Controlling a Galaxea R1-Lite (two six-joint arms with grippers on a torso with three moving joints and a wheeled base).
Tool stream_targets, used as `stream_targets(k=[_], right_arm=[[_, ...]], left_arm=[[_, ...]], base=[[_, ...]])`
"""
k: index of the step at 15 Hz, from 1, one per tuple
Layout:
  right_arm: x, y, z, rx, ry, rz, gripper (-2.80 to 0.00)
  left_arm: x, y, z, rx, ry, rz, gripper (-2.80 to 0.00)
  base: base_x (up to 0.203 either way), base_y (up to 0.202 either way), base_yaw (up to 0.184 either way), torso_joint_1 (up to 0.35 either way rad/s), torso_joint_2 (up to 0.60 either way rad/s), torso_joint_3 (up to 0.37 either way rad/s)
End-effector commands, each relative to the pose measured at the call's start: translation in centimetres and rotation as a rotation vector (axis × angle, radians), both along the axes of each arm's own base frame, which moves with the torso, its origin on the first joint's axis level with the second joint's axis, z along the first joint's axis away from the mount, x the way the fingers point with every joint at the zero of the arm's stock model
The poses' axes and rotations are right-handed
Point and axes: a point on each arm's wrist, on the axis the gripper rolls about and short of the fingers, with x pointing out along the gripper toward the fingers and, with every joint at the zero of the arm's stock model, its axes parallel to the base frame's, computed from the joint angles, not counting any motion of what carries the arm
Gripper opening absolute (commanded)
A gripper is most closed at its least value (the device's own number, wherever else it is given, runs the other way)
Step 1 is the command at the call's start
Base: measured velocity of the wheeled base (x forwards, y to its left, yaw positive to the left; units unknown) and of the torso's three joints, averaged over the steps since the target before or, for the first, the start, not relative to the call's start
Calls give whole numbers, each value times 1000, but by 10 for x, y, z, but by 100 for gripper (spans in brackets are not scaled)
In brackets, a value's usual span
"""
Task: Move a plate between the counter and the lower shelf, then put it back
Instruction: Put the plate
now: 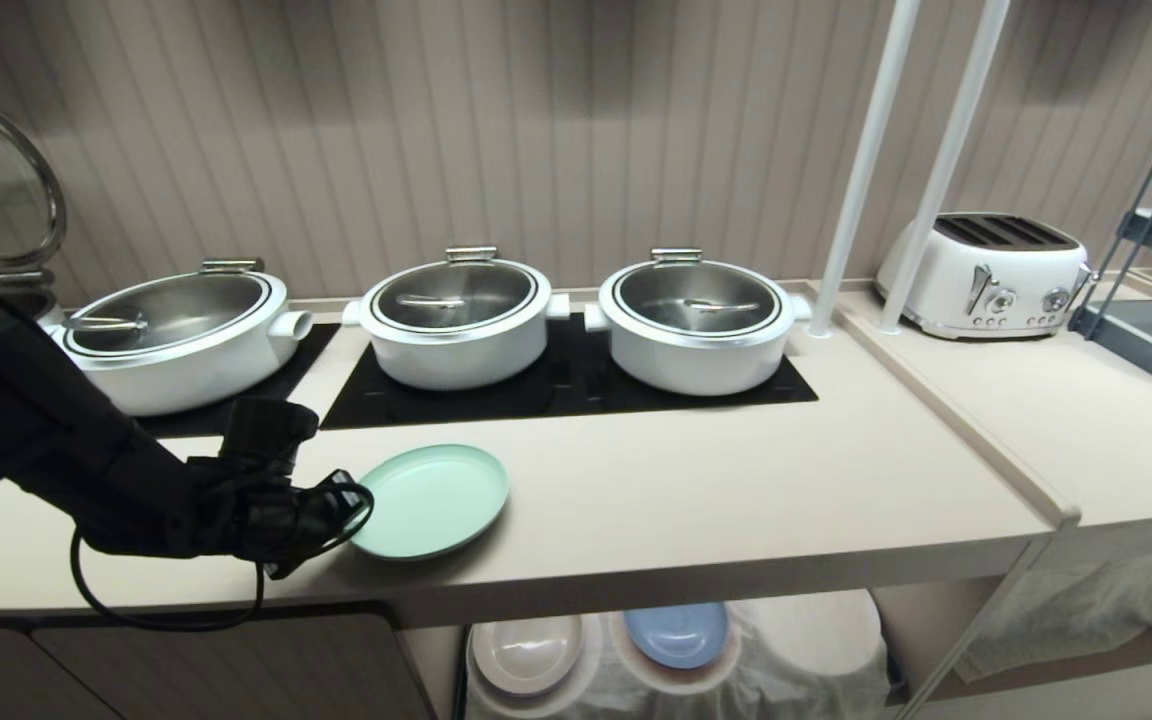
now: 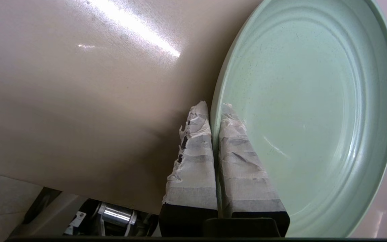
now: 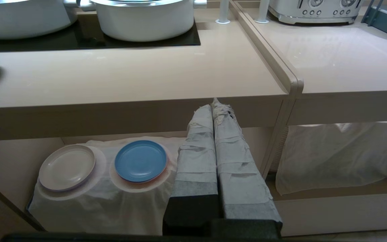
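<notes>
The plate [image 1: 431,499] is held a little above the counter [image 1: 696,480], in front of the black cooktop panel [image 1: 576,390] and near the counter's front edge. It is round, mint-green, matte, with a low raised rim, and nothing is on it. My left pincer [image 2: 215,106] is at the plate's edge on the side away from the toaster [image 1: 986,272]. Its two taped fingers [image 2: 193,158] are pressed together over the rim, one inside the dish and one outside. I judge this a grip on the rim. From the pincer the plate extends toward the toaster; being round, it has no long axis to align. The left arm is plainly the nearer one.

My right pincer [image 3: 213,104] is above and in front of the counter's front edge, fingers together and holding nothing, before the lower shelf [image 3: 18,158]. On that shelf a cream plate [image 3: 67,167] and a blue plate [image 3: 140,161] rest on mounds under a white cloth [image 3: 106,208]. The plate is lifted, not flat on the counter.
</notes>
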Motion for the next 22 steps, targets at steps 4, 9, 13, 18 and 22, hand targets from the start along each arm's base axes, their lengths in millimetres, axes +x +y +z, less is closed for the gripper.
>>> stream_targets(k=[4,9,13,18,22], right_arm=[[0,0,0,0,0,0,-280],[0,0,0,0,1,0,-280],[0,0,0,0,0,0,-280],[0,0,0,0,0,0,-280],[0,0,0,0,0,0,-280]], left_arm=[[1,0,-2,-4,5,4,-280],[0,1,-2,-2,6,6,0],[2,1,6,-4,-25,9,0],[11,1,25,1,-98,12,0],[7,1,50,9,-169,1,0]], base=[[0,0,0,0,0,0],[0,0,0,0,0,0],[0,0,0,0,0,0],[0,0,0,0,0,0],[0,0,0,0,0,0]])
